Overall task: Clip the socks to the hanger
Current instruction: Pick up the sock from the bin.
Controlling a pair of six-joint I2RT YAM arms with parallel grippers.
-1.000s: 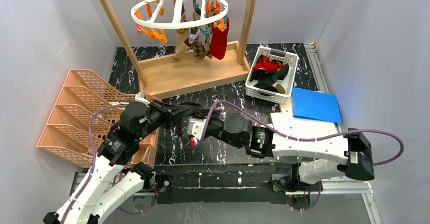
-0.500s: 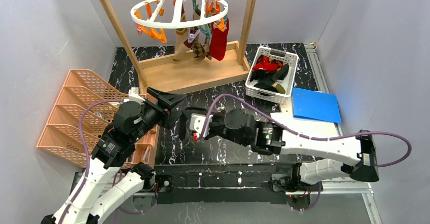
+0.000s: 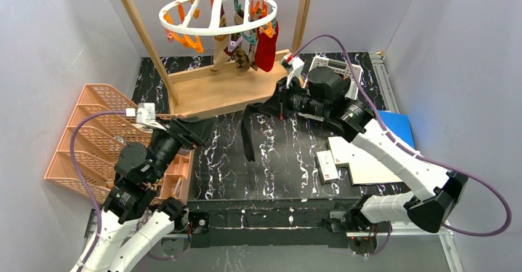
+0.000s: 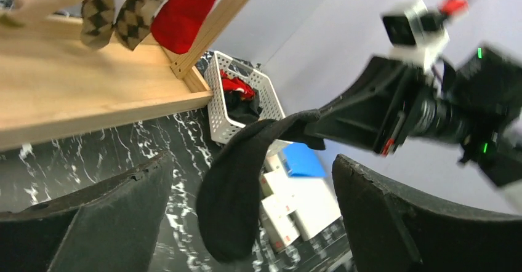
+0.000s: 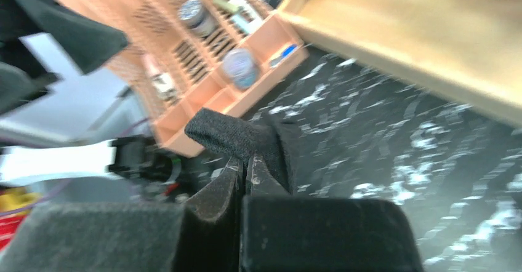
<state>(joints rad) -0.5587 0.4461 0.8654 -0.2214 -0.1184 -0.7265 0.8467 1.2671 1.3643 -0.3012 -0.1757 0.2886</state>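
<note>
Pinching 1 black fabric sock (image 3: 246, 138) by its edge in my closed right gripper (image 3: 263, 108), above the table (image 3: 289, 155) short of the white round plastic hanger (image 3: 163, 17), I fear swinging shakes it loose.

orange rack (image 5: 265, 81): motion-blurred | hung socks (image 4: 184, 16): tops cut off

- black sock (image 3: 247, 135); red sock (image 3: 266, 50); brown-beige argyle sock (image 3: 242, 60)
- white hanger (image 3: 163, 18), with orange and teal clips (image 3: 188, 40)
- black surface (image 3: 283, 161) with white marbling
- peach-orange rack (image 3: 86, 121); white lattice basket (image 4: 215, 109); blue board (image 3: 403, 127)
</note>
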